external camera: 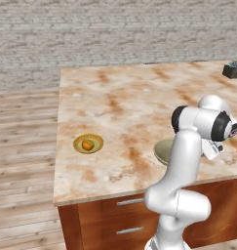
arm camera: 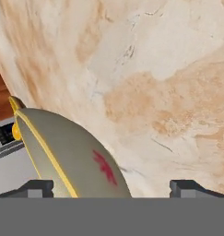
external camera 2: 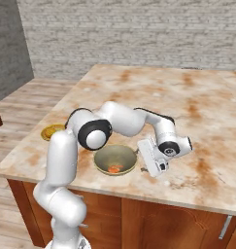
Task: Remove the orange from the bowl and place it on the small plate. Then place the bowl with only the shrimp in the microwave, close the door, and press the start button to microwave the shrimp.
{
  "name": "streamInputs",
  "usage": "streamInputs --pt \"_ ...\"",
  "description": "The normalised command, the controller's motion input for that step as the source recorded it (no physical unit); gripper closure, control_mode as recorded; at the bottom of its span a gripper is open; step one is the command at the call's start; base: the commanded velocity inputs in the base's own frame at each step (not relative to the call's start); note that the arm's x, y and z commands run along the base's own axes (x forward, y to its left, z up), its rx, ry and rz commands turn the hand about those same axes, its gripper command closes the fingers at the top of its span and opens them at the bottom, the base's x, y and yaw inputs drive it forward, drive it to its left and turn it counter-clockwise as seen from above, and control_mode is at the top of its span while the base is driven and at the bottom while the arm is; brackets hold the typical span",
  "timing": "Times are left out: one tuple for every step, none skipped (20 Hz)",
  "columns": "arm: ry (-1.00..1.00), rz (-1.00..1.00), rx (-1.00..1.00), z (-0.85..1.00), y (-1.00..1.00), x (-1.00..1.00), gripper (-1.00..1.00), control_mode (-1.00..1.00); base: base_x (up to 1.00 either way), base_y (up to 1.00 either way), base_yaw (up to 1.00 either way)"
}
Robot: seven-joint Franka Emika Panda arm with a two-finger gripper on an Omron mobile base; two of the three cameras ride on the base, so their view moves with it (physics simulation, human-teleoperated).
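Orange (external camera: 88, 145) resting on small yellow plate (external camera: 97, 139), far left on marble counter (external camera: 129, 102); shrimp (external camera 2: 114, 168) inside bowl (external camera 2: 104, 154) at near edge; gripper (external camera 2: 152, 171) just right of bowl, fingers apart

A kitchen island with a beige marble countertop (external camera: 125, 97) veined in rust-brown stood before a pale grey brick wall (external camera: 115, 29) that spanned the rear of both base views. The island's cabinet front (external camera: 105, 219) was reddish-brown wood with drawers carrying horizontal metal handles (external camera: 130, 201), and the floor (external camera: 22, 171) was laid in light wooden planks. A small dark planter (external camera: 233, 70) sat at the far right corner of the countertop, and a flat grey wall panel (external camera 2: 10, 48) stood at the left in the right base view.
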Motion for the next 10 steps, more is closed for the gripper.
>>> streamInputs --pt "-0.06 0.10 0.00 -0.01 0.30 0.00 -1.00 -1.00 0.00 0.00 0.00" --pt "-0.04 0.09 0.00 -0.03 0.39 0.00 -1.00 -1.00 0.00 0.00 0.00" --pt "-0.02 0.10 0.00 -0.15 0.42 0.00 -1.00 -1.00 0.00 0.00 0.00" --pt "0.00 0.10 0.00 -0.29 0.55 0.00 -1.00 -1.00 0.00 0.00 0.00" --pt "0.00 0.10 0.00 -0.30 0.55 0.00 -1.00 -1.00 0.00 0.00 0.00" --pt "0.00 0.09 0.00 -0.29 0.54 0.00 -1.00 -1.00 0.00 0.00 0.00" --pt "0.00 0.09 0.00 -0.25 0.52 0.00 -1.00 -1.00 0.00 0.00 0.00" --pt "-0.01 0.07 0.00 -0.22 0.51 0.00 -1.00 -1.00 0.00 0.00 0.00" --pt "-0.03 0.04 0.00 -0.17 0.54 0.00 1.00 -1.00 0.00 0.00 0.00" --pt "-0.02 0.00 0.00 -0.16 0.44 0.00 1.00 -1.00 0.00 0.00 0.00"
